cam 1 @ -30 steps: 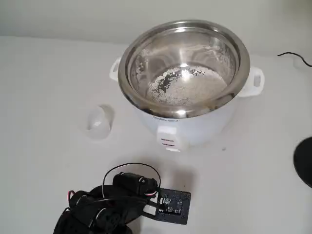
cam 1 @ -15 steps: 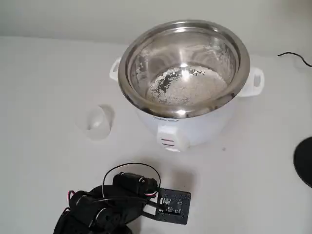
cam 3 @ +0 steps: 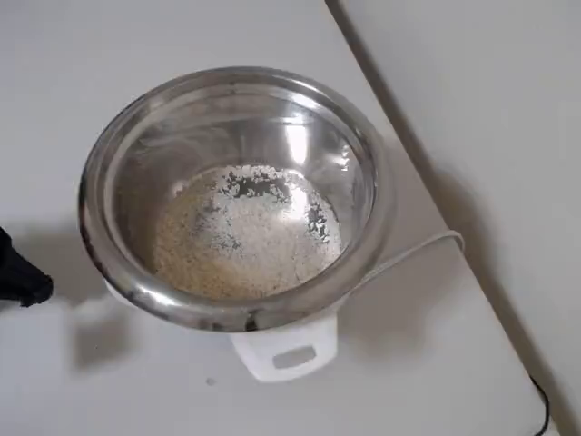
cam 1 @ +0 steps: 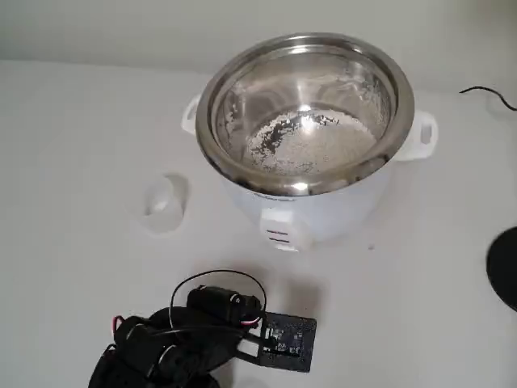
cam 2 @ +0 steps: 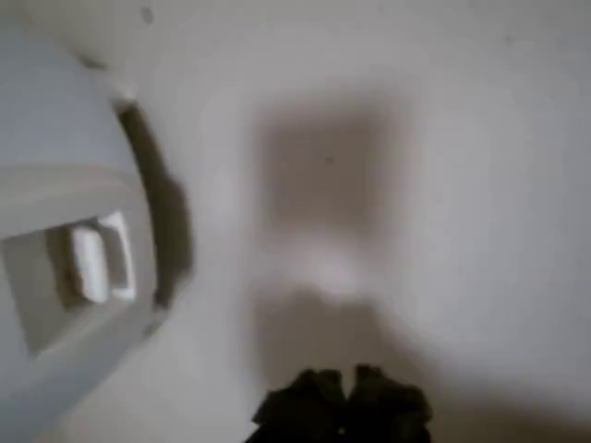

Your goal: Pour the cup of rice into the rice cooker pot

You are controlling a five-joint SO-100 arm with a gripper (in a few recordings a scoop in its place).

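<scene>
The rice (cam 1: 311, 145) lies in the rice cooker pot (cam 1: 304, 50). In the fixed view, the cup (cam 1: 164, 204) sits on the table (cam 1: 73, 129), left of the pot.

The rice cooker pot (cam 1: 305, 113) is seen as a large round bowl of shiny steel with a wide rim, set upright in a white body with side handles. The rice (cam 1: 311, 144) is spread as small white grains over the bottom of the pot, and some grains are stuck on the inner wall. The cup (cam 1: 163, 202) is small, whitish and translucent; in the fixed view it is placed on the table left of the cooker, apart from it.
</scene>
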